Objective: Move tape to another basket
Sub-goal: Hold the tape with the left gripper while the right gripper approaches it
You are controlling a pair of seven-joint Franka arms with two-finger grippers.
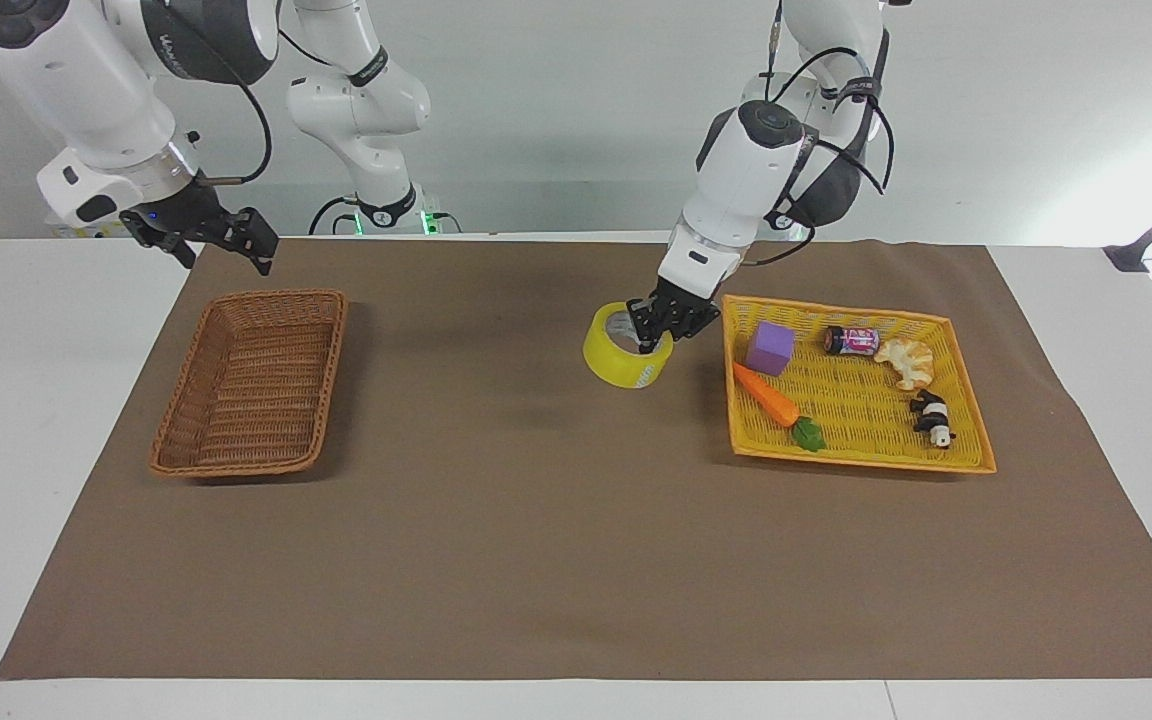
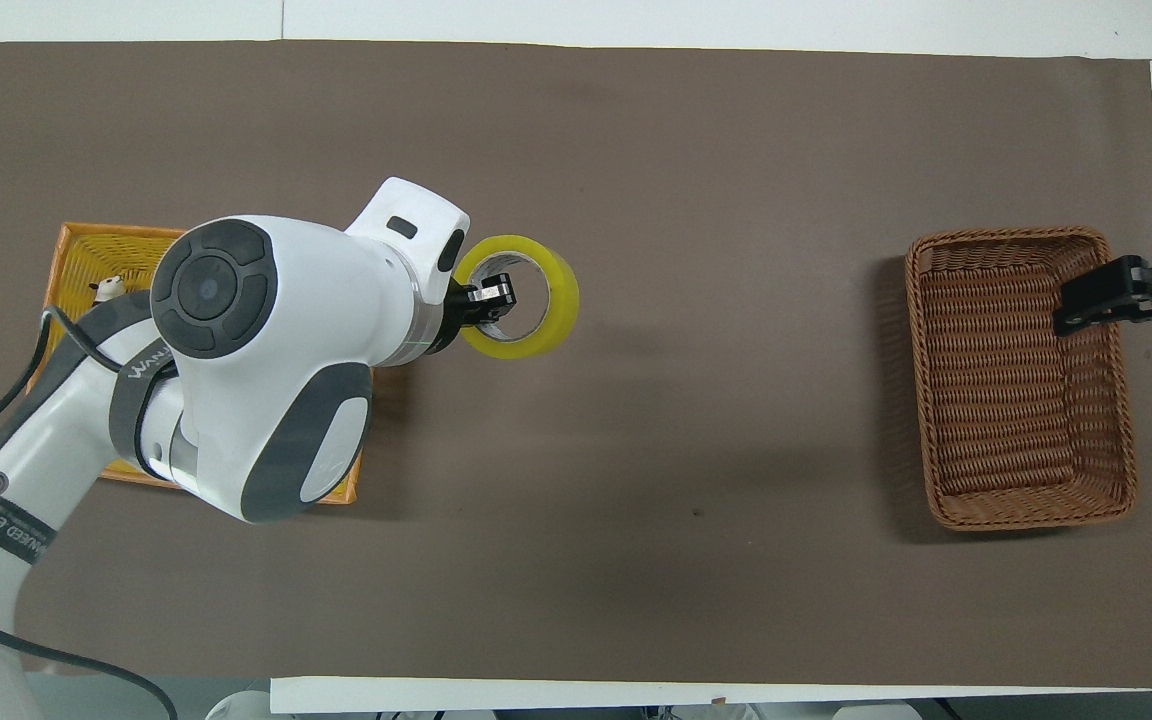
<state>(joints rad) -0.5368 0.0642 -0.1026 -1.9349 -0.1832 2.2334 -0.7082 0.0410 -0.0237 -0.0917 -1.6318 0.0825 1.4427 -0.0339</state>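
The brown woven wicker basket [image 1: 251, 382] lies empty at the right arm's end, the right gripper [image 1: 221, 240] hanging spread open above its rim. Just beside the yellow-orange plastic mesh basket [image 1: 946, 455], the left gripper [image 1: 656, 338] is clenched on the wall of the translucent yellow tape roll [image 1: 619, 360], which is held well above the brown mat [image 1: 556, 560]. The tape is being held still; next comes likely a handover.

Left claw [image 1: 652, 338]: reaching steeply down from a bent wrist, fingertips pinching shut. Right claw [image 1: 219, 240]: hanging raised, wrist angling downward, fingers standing spread apart.

Both arms are glossy white with dark grey joint caps and black cables. The left gripper [image 1: 648, 341] and the right gripper [image 1: 226, 238] are black.
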